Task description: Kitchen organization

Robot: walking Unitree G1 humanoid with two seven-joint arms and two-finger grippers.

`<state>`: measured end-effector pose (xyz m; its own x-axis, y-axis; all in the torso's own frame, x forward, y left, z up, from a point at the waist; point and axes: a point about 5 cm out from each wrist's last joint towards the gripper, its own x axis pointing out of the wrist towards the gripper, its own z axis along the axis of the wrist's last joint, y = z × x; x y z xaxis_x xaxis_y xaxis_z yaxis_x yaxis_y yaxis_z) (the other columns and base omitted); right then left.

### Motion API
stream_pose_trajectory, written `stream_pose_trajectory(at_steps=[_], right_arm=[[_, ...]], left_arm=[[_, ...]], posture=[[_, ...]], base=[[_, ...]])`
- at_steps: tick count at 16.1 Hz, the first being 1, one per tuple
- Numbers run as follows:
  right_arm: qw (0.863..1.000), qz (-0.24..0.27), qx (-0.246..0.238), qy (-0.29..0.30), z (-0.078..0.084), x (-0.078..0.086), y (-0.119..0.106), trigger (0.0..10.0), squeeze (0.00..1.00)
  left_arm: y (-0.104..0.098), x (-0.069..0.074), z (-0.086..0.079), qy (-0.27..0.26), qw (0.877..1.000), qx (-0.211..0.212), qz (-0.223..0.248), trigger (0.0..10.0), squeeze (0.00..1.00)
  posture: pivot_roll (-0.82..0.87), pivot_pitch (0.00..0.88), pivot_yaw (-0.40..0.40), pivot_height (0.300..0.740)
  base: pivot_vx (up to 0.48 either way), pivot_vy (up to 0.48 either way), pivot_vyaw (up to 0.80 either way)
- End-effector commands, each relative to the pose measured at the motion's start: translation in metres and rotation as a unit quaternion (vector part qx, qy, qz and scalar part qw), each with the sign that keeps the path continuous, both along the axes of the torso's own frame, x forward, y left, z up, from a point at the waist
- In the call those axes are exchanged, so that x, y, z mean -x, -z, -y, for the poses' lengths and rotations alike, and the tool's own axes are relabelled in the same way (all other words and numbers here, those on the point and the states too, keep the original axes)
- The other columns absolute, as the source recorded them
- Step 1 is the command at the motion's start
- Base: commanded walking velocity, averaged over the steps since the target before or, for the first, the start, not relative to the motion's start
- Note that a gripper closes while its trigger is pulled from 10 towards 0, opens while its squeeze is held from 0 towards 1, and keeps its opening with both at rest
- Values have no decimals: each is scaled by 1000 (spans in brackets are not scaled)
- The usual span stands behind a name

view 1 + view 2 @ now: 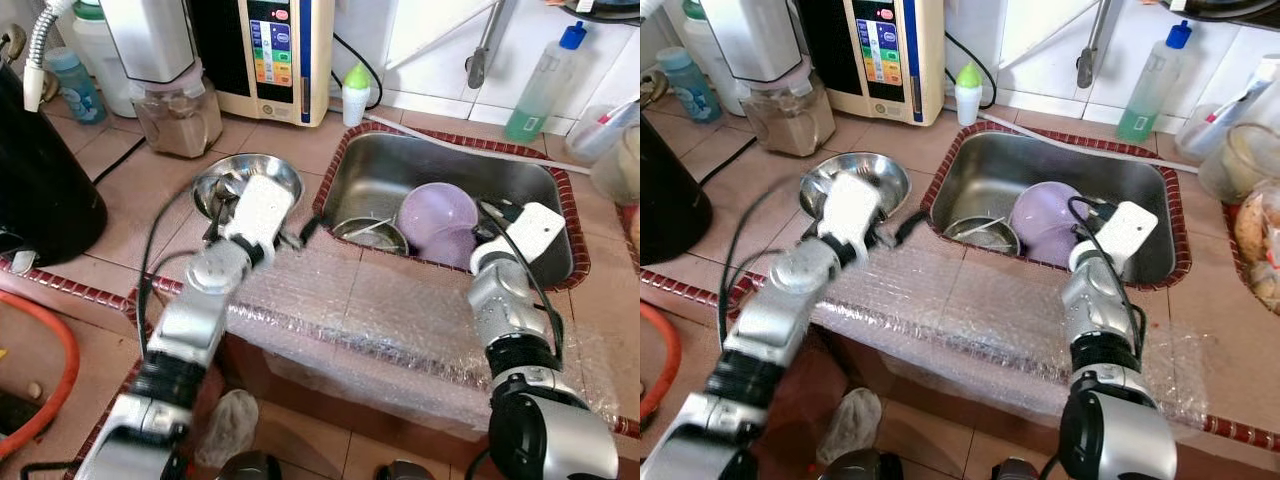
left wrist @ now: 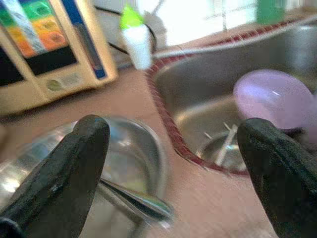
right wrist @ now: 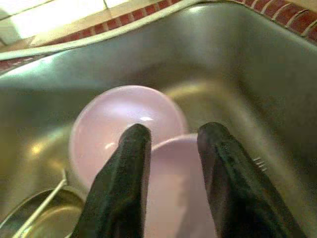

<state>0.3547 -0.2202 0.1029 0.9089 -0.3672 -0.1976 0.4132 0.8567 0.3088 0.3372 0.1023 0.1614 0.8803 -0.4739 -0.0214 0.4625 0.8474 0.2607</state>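
Terracotta-tiled countertop (image 1: 130, 190) is being shown around a stainless steel sink (image 1: 540, 190) edged in red mosaic, with a sheet of clear bubble wrap (image 1: 380, 310) draped over the counter's front edge, probably as padding for the arms leaning across it. Inside the basin, two stacked pale purple plastic bowls (image 1: 440, 225) are being kept beside a small round steel dish (image 1: 370, 235) holding thin utensils. The right gripper (image 3: 171, 148) is being held low over the purple bowls, its fingers slightly parted, apparently lined up to straddle a rim. The left gripper (image 2: 173, 163) is being hovered with its fingers spread wide above a shiny steel mixing bowl (image 1: 250, 185) containing a metal spoon (image 2: 136, 198), on the counter just left of the sink, likely readied for a grasp.
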Motion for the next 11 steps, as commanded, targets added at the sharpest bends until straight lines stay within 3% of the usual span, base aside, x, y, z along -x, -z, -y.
stream_pose_trajectory(at_steps=[1, 6, 9, 10, 11], right_arm=[[1000, 6, -11, -5, -2, -1, 1, 10000, 1000], [996, 53, 27, -67, -13, 6, -7, 10000, 1000], [991, 70, 55, -102, -20, 14, -10, 10000, 1000], [987, 77, 66, -127, -26, 23, -10, 10000, 0], [986, 78, 67, -130, -27, 25, -10, 10000, 0]], left_arm=[[1, -5, -6, -24, 1000, 7, -13, 10000, 1000], [2, -24, -27, -110, 991, 49, -53, 10000, 1000], [2, -32, -32, -133, 986, 72, -72, 10000, 1000], [6, -37, -33, -142, 981, 87, -98, 10000, 1000], [7, -38, -32, -143, 980, 94, -105, 10000, 1000]], posture=[[-74, 15, 35, 740], [-87, 29, 44, 740], [-103, 35, 54, 740], [-111, 39, 61, 740], [-112, 40, 62, 740]], base=[[0, 0, 0], [0, 0, 0], [0, 0, 0], [0, 0, 0], [0, 0, 0]])
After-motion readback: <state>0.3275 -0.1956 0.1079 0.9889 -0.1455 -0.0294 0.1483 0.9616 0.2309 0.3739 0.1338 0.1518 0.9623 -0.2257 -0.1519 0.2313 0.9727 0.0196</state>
